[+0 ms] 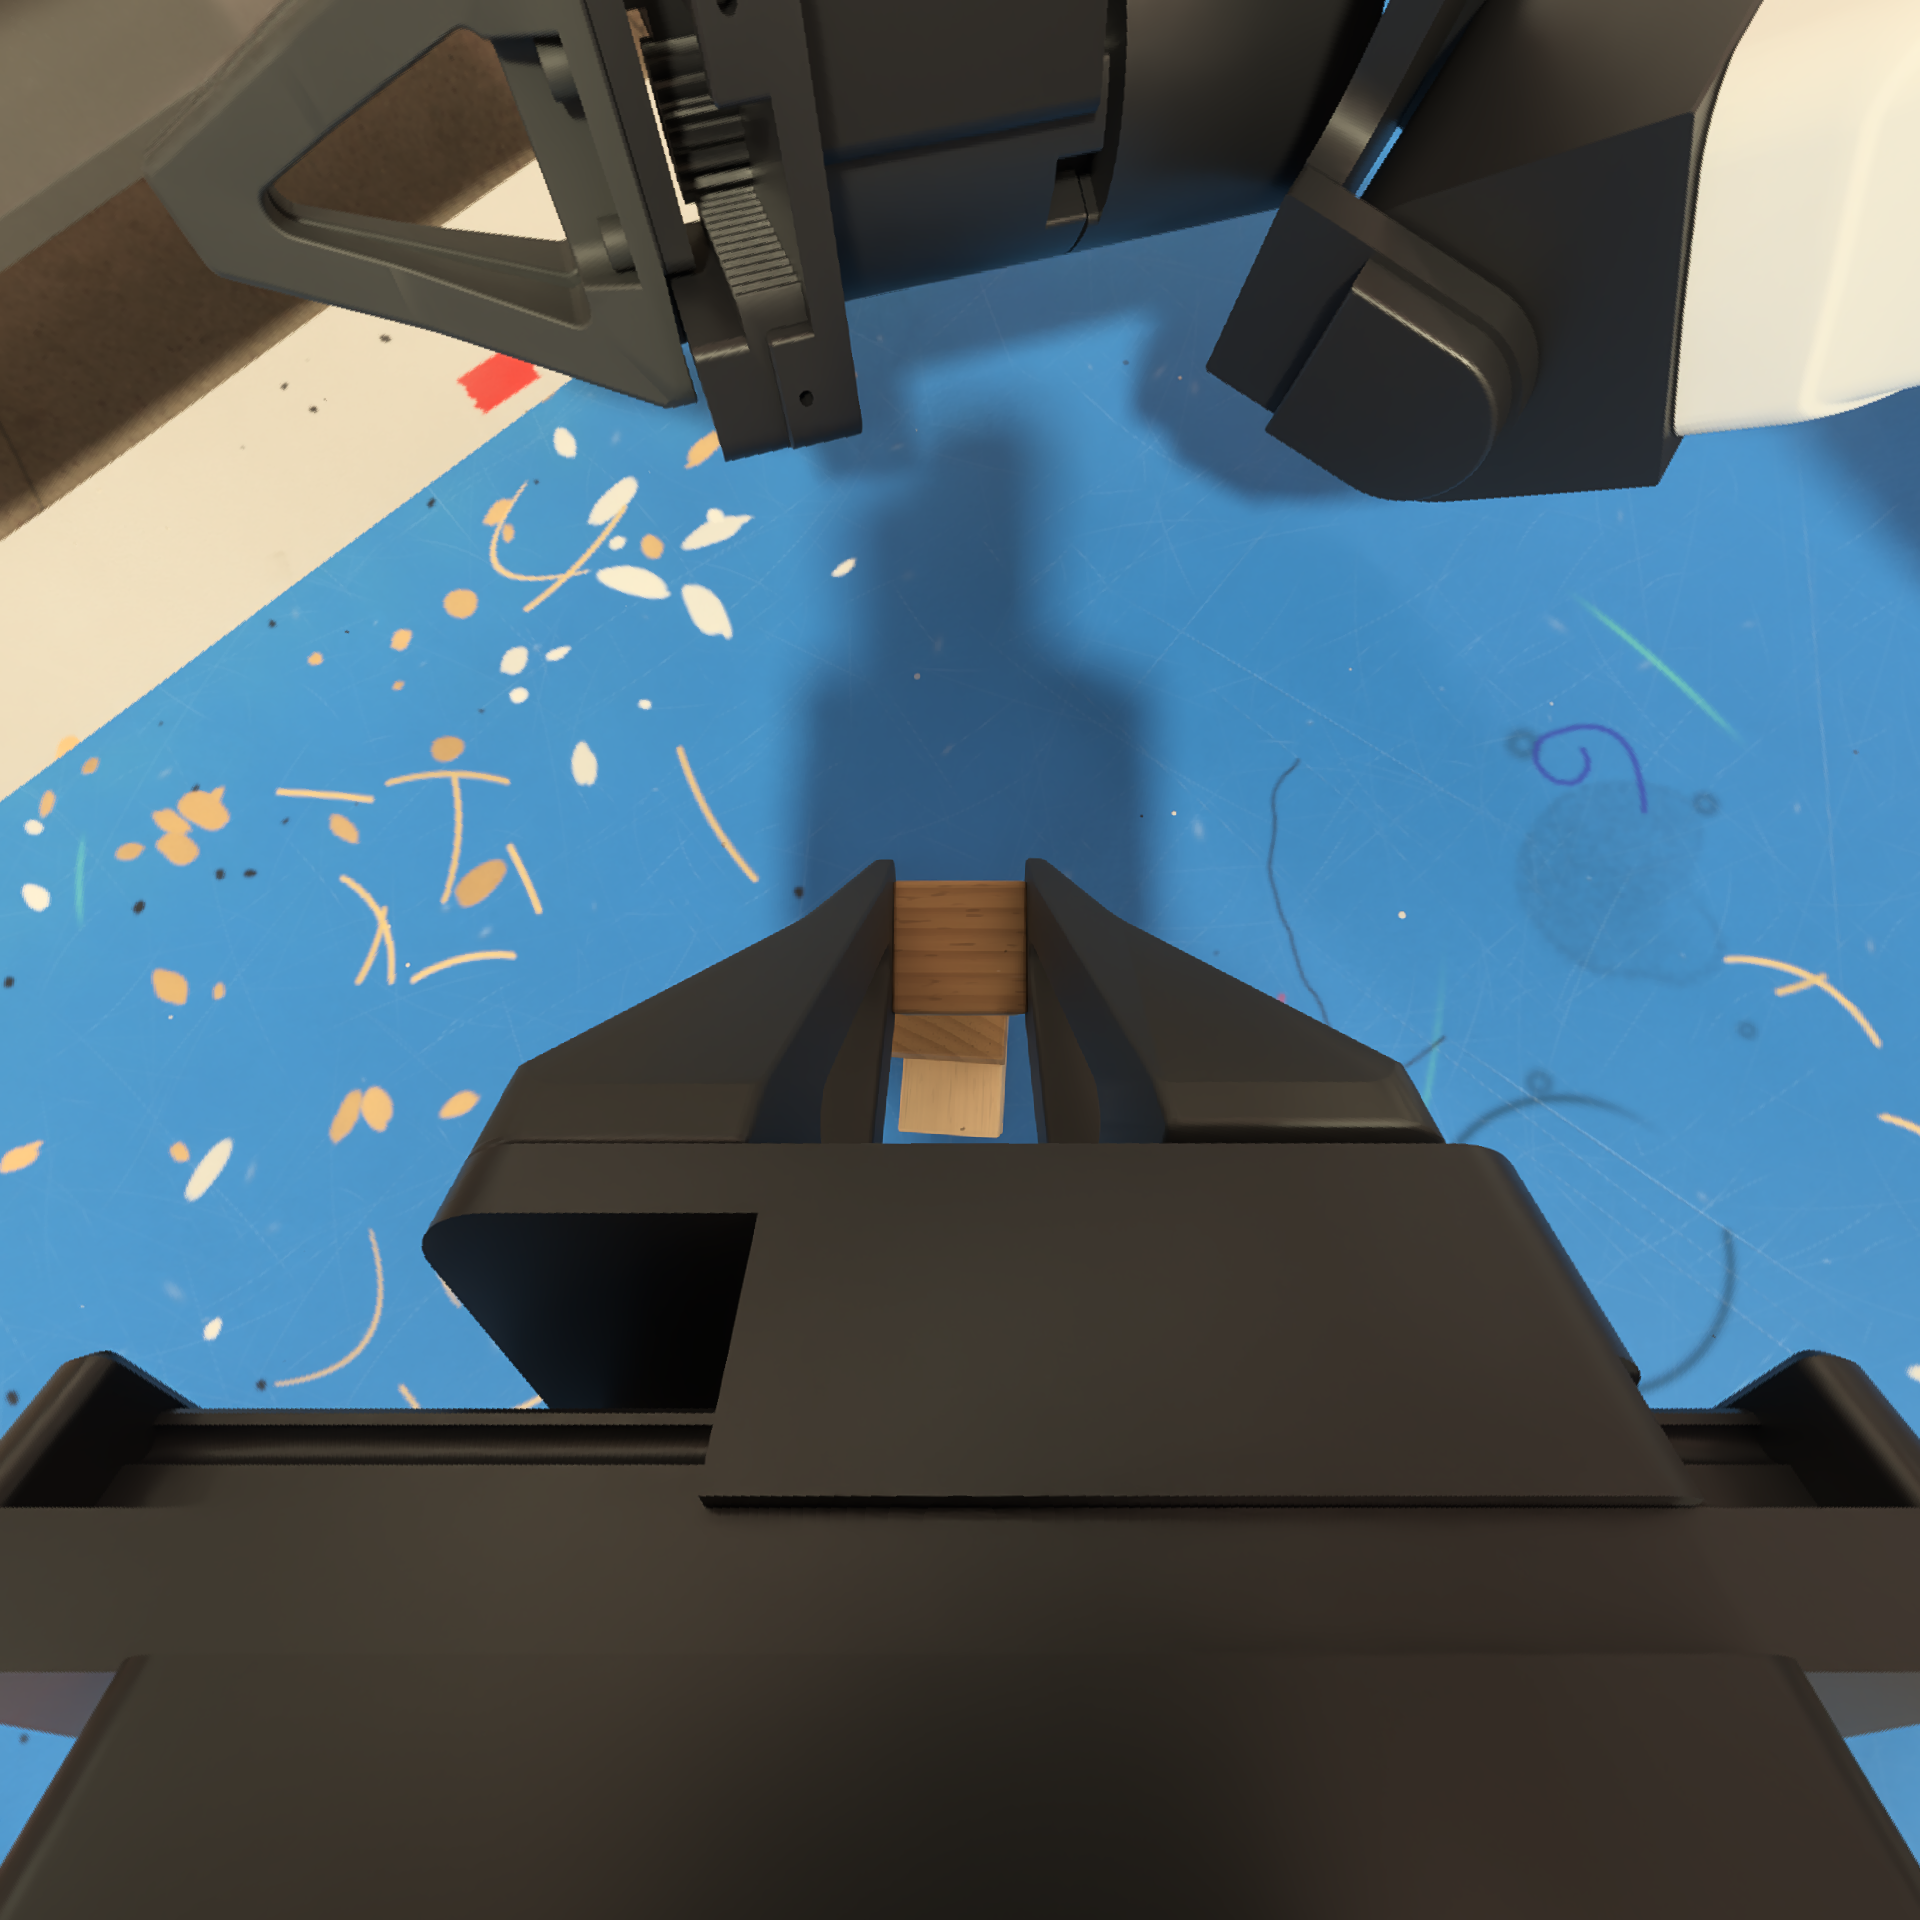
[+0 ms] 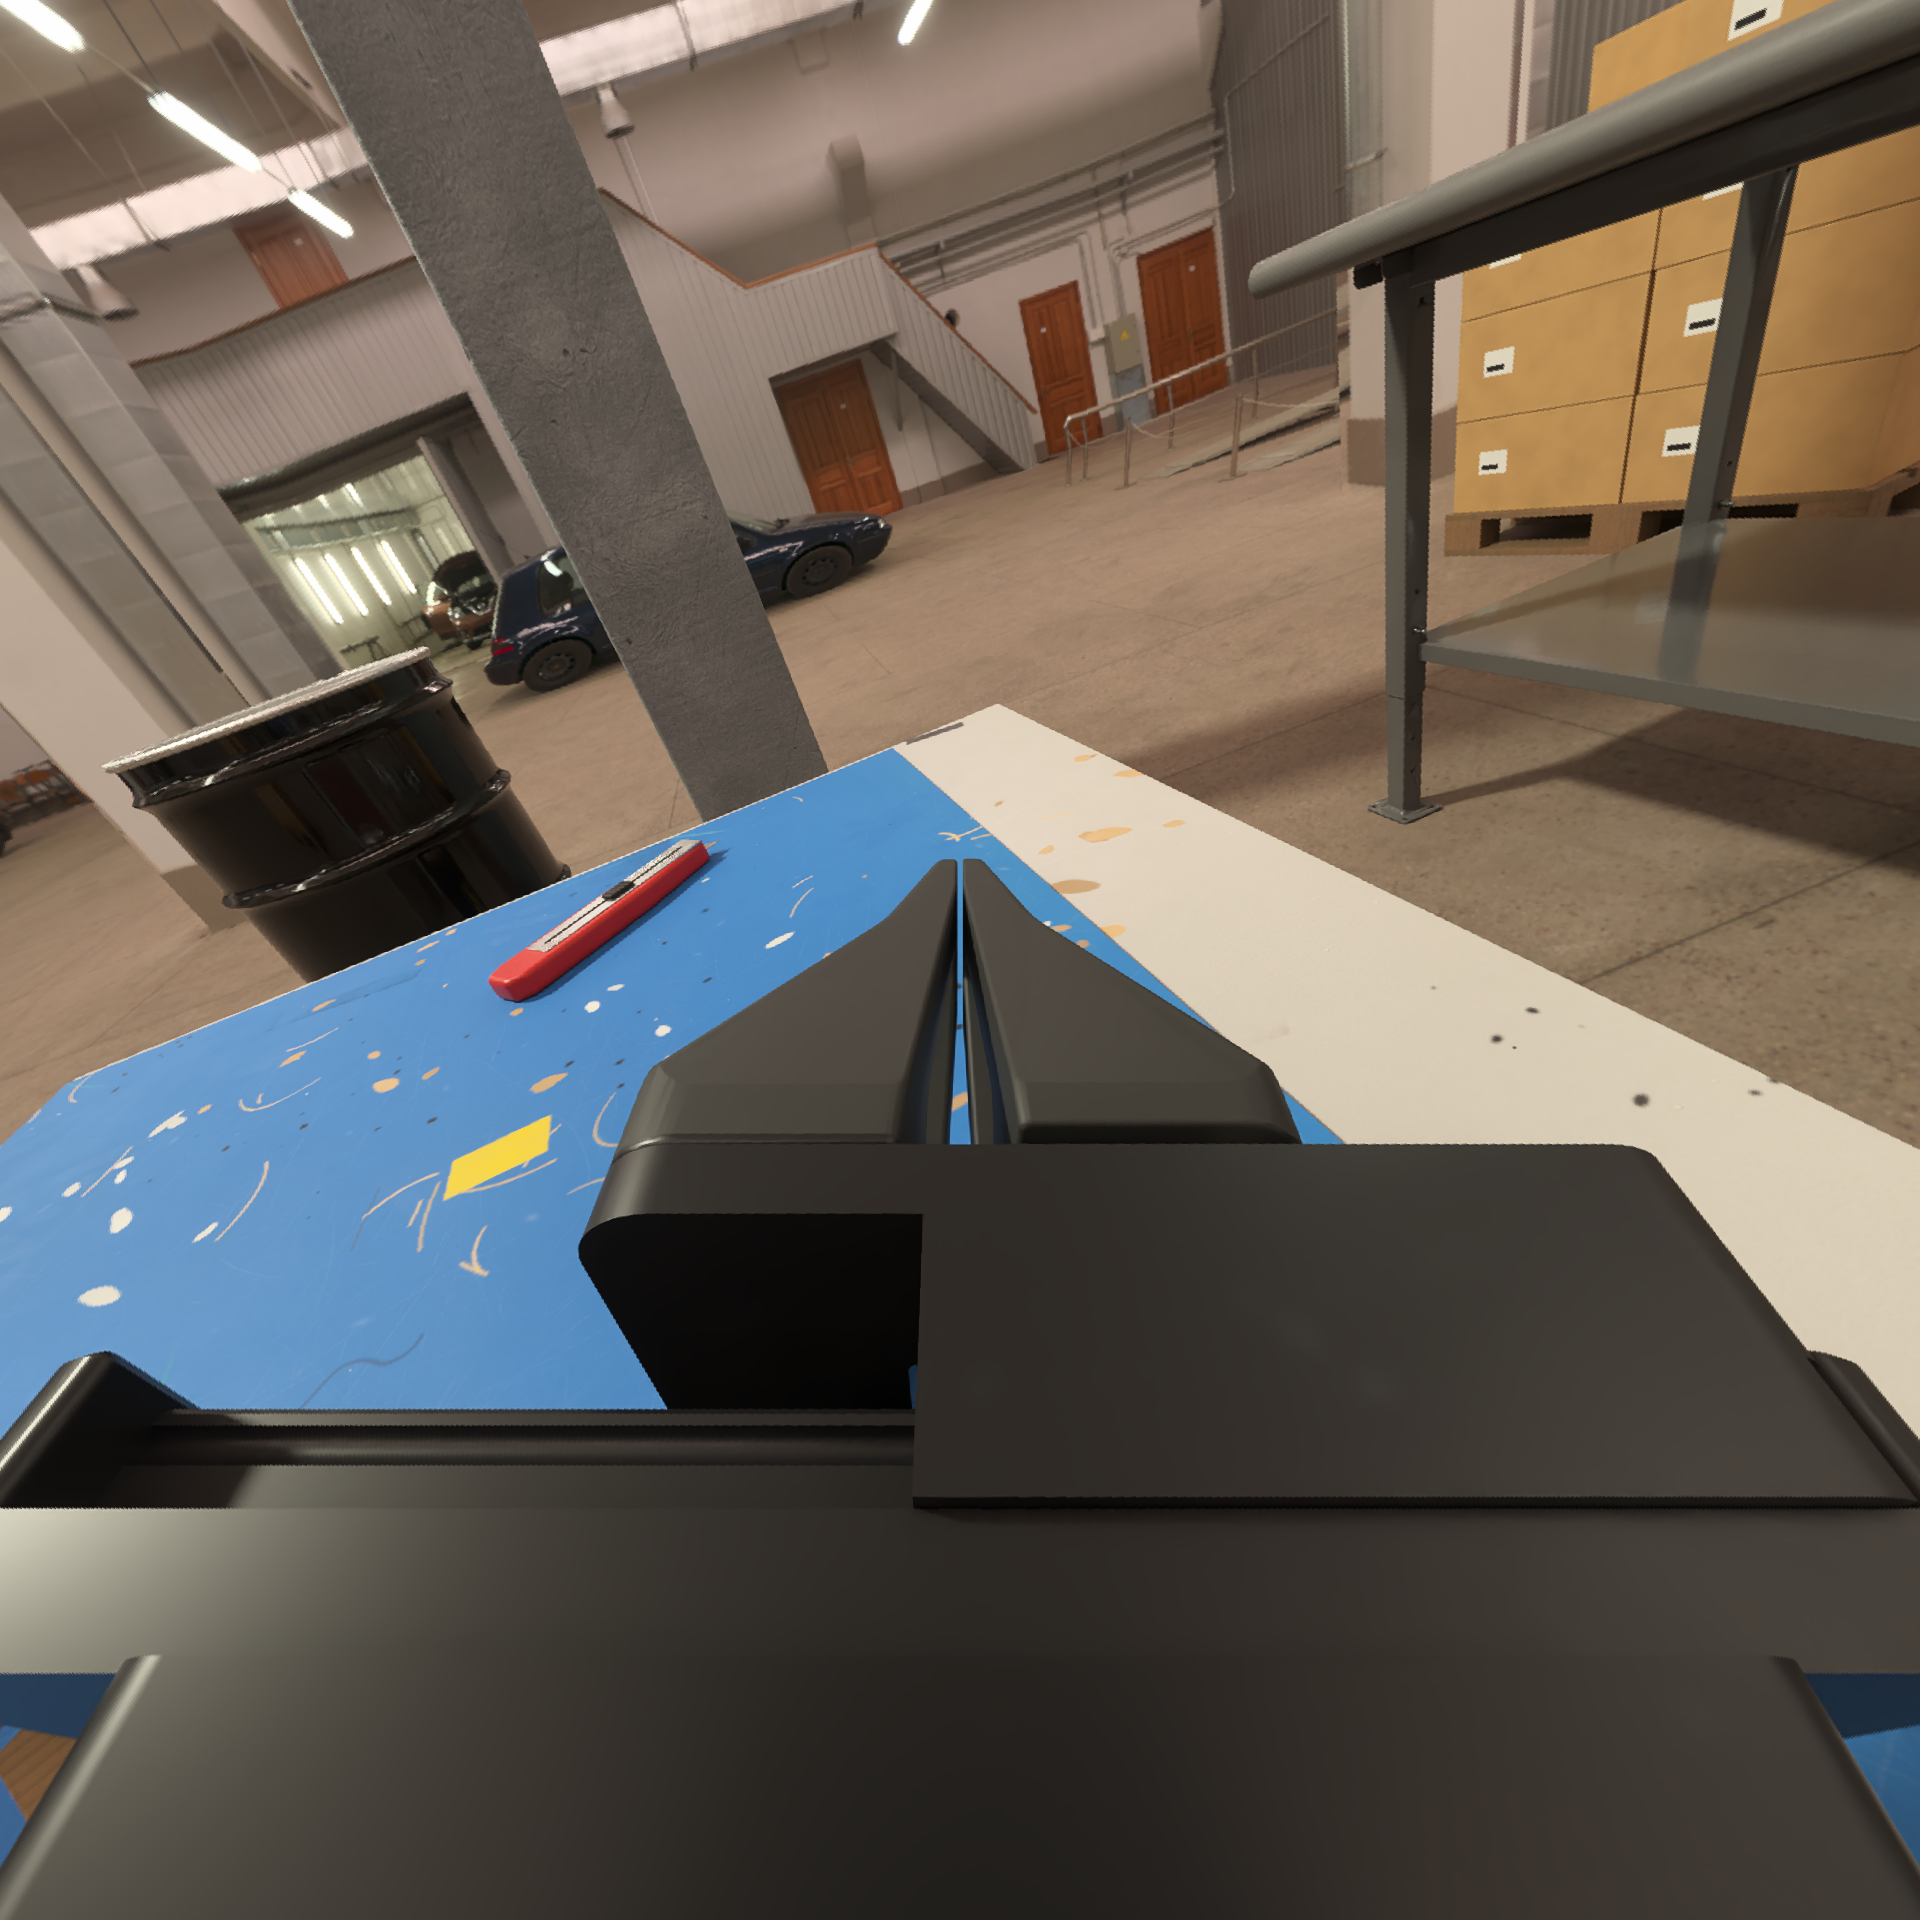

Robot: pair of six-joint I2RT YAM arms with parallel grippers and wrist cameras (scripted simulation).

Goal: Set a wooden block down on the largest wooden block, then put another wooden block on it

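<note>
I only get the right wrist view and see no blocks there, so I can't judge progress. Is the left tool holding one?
Observer: Yes. The left tool is shut on a wooden block.
Operator: Any other blocks near it?
Observer: A brown block and a pale block show in the gap between its fingers. I cannot tell whether they touch the held one.
Operator: Where is my tool from there?
Observer: The right tool hangs shut over the blue mat, apart from the blocks.
</note>
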